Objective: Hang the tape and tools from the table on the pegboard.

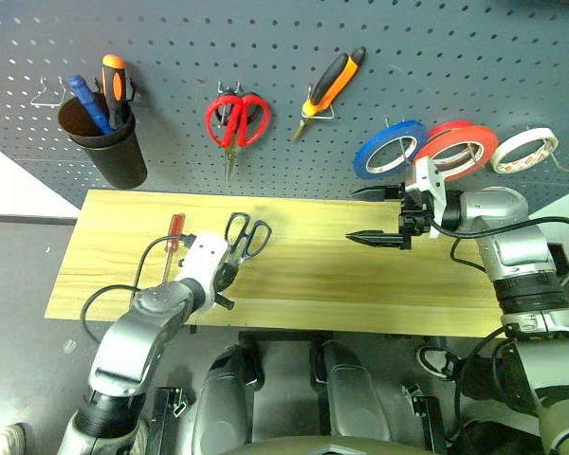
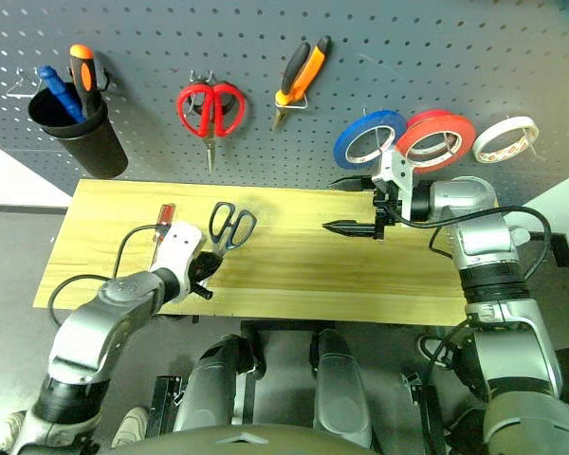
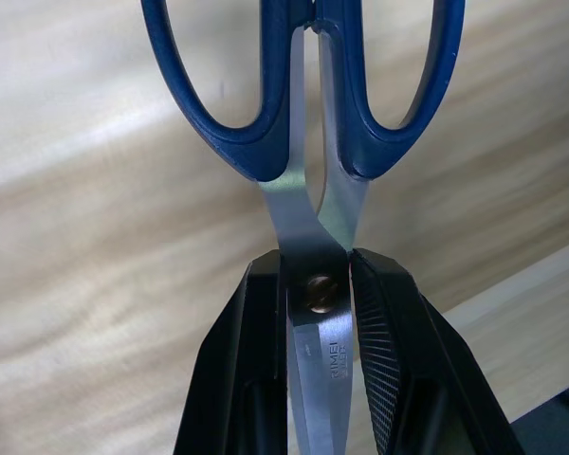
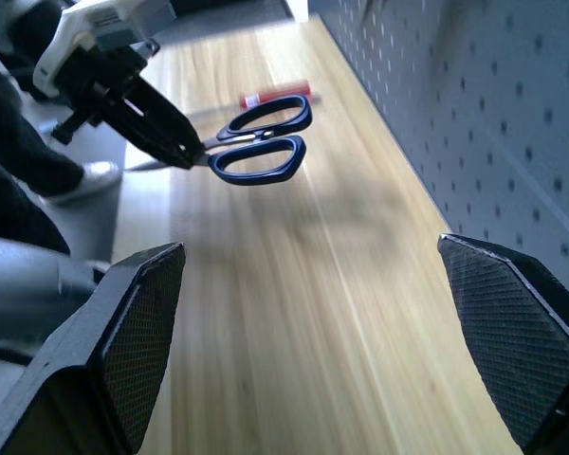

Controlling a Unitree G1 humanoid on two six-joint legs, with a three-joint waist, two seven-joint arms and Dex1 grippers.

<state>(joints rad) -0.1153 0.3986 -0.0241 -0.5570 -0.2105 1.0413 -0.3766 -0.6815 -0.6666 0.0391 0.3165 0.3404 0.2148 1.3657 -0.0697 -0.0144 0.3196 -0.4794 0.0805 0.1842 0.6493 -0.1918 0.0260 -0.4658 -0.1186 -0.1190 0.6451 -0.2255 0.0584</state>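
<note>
Scissors (image 3: 303,104) are clamped at the pivot by your left gripper (image 3: 315,332), lifted over the table (image 1: 360,275). Right gripper (image 1: 376,215) gapes empty. Watch it: smooth blades, narrow pinch, so they could swivel and miss a pegboard (image 1: 284,57) hook.

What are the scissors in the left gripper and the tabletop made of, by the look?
Scissors: bright, smooth blades with a rivet at the pivot, likely steel; glossy dark blue handle loops, probably moulded plastic. Table: pale yellowish surface with long grain streaks, so wood or wood-look laminate; can't tell which.
</note>
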